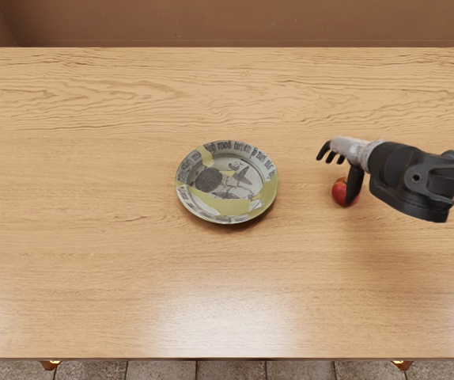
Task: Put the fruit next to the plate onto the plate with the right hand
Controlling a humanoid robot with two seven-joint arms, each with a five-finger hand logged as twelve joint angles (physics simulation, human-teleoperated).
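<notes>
One small red fruit sits on the table at the middle right of the frame, just under the right hand. The hand is wide, fingers spread, holding nothing. Its thumb hides the fruit's right side. One plate lies in the middle, apart from the fruit. The frame's right edge cuts off the arm.
</notes>
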